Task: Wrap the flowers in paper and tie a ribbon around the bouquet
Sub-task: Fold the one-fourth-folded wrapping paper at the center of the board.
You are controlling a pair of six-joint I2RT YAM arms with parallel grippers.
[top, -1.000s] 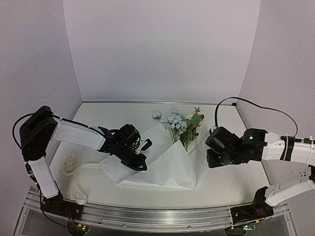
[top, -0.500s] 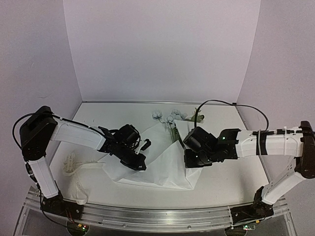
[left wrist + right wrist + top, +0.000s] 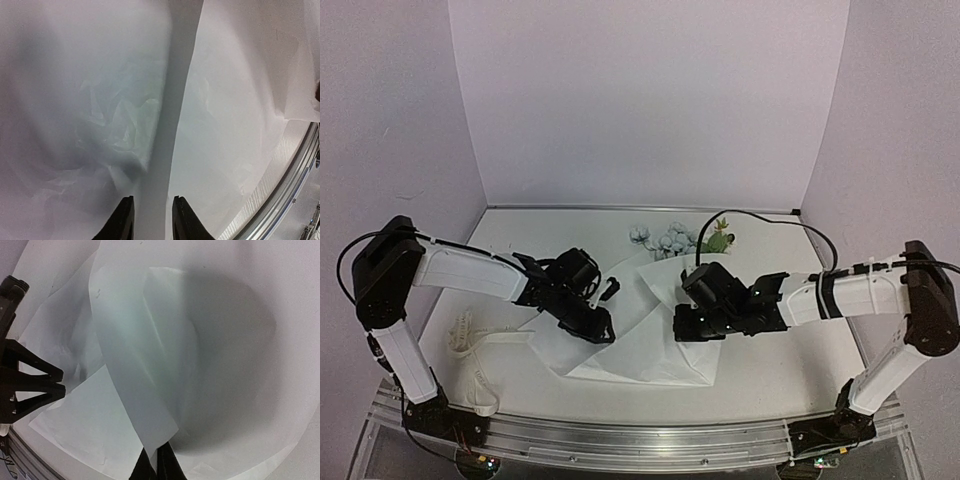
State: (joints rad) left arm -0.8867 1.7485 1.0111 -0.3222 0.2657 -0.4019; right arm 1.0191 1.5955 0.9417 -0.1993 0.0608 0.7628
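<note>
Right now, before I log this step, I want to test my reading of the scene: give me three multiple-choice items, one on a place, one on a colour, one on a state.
1. Where is the ribbon, relative to the paper? A on top; B left of it, on the table; C underneath.
2. The paper's colour? A brown; B green; C white.
3. The right tool? A shut on the paper; B wide open; C shut on the ribbon.
B, it lies on bare table; C, the sheet is white; A, a flap is pinched.
</note>
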